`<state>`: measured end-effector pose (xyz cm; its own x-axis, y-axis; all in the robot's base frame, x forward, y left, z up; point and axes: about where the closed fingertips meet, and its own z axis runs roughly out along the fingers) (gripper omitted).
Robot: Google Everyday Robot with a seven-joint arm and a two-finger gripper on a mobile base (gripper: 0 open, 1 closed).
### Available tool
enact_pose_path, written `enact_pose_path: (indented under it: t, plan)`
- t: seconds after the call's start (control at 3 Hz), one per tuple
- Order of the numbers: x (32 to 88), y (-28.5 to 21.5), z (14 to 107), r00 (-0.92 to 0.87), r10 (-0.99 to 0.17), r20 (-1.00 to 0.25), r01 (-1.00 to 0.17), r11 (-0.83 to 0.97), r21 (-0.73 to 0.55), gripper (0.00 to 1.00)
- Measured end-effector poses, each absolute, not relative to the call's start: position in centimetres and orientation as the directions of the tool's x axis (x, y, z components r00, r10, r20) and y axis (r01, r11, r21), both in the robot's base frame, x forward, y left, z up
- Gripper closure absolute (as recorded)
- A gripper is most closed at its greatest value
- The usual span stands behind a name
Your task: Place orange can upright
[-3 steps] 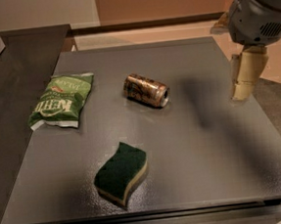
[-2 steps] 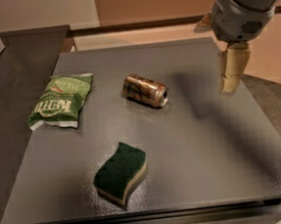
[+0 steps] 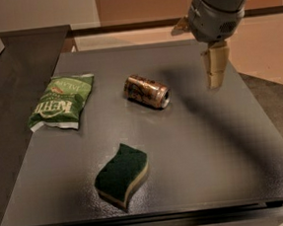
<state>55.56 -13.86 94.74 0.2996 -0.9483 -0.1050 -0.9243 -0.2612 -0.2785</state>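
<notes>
Approach step: can not yet grasped

The can (image 3: 147,90) lies on its side mid-table (image 3: 224,152), silver top toward the right, between the bag (image 3: 61,102) and the gripper (image 3: 216,70). The gripper hangs empty above the table's right rear, apart from the can; it is spread wide open. Next it likely needs to travel left, come down over the can's body, grip it and tip it upright, clear of the sponge (image 3: 123,174).

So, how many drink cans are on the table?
1. The orange can lies on its side near the table's middle, right of the green bag; the claw hangs above the table's right part.
</notes>
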Motion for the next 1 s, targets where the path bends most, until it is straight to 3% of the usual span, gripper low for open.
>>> enact_pose_path:
  t: [1.0]
  plan:
    - [57.7,-11.0,94.3,0.612,-0.791,-0.021,-0.759,-0.580,-0.296,0.00]
